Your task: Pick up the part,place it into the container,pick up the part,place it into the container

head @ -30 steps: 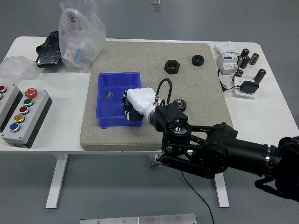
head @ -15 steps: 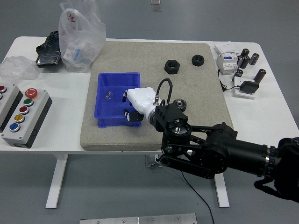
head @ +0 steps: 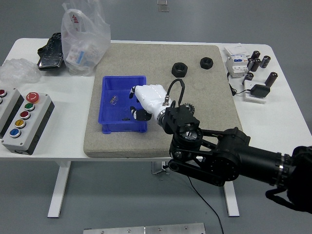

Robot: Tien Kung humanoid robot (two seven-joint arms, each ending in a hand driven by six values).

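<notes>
A blue bin (head: 109, 122) stands on the grey mat (head: 156, 58). My right hand (head: 138, 108), white with dark fingertips, hangs over the bin's right half with its fingers loosely spread, and I see nothing gripped in them. On the bin floor lie a small shiny part (head: 114, 100) and a small dark piece (head: 126, 118). A black gear (head: 188, 107) lies on the mat just right of the bin, partly hidden behind my wrist. Two black nuts (head: 178, 69) (head: 206, 62) sit farther back on the mat.
A button box (head: 24, 122) sits at the left front. A plastic bag (head: 83, 34) and a black object (head: 51, 51) are at the back left. Electrical parts and black cylinders (head: 253, 66) crowd the back right, beside a small black and white device (head: 257, 92).
My right hand has risen from low inside the bin and shifted a little right and back. The bin did not slide with it.
</notes>
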